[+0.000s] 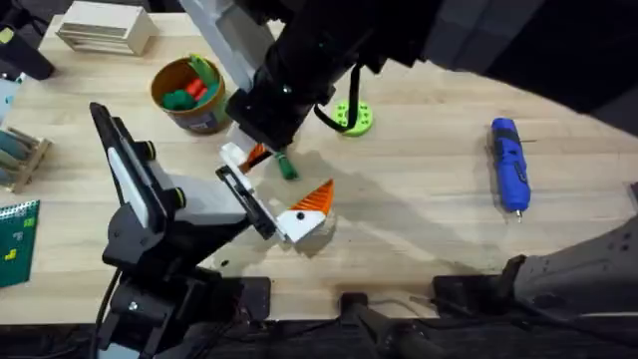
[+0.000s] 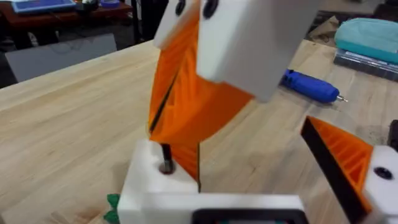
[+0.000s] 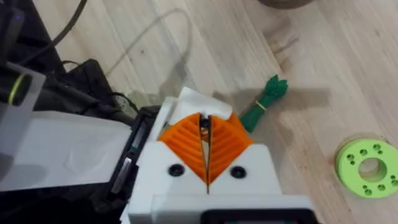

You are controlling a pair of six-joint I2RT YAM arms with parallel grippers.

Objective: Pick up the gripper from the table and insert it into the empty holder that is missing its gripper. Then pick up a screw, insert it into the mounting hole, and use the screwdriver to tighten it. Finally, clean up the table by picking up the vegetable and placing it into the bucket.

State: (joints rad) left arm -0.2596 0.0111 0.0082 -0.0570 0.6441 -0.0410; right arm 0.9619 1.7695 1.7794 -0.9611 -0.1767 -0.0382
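My left gripper (image 1: pixel 274 186) (image 2: pixel 255 168) lies open on the table (image 1: pixel 419 229). One of its fingers carries an orange pad (image 2: pixel 342 155). The other is the white holder (image 2: pixel 149 186) (image 3: pixel 193 102) with an orange piece in it and a hole (image 2: pixel 166 167) on top. My right gripper (image 1: pixel 256 155) (image 2: pixel 177 140) (image 3: pixel 205 146) reaches across from above, shut on the screw, whose lower end touches the holder. The dark-green vegetable (image 1: pixel 287 167) (image 3: pixel 264 102) lies just beyond. At the far left stands the bucket (image 1: pixel 204 122). The blue screwdriver (image 1: pixel 508 165) (image 2: pixel 311 87) lies at the right. The screw is in view at the holder's hole.
Green and red toys sit in the bucket. A bright green disc (image 1: pixel 354 118) (image 3: pixel 367 168) lies behind the grippers. A wooden block stack (image 1: pixel 105 28), a small rack (image 1: pixel 20 155) and a green board (image 1: pixel 15 239) line the left side.
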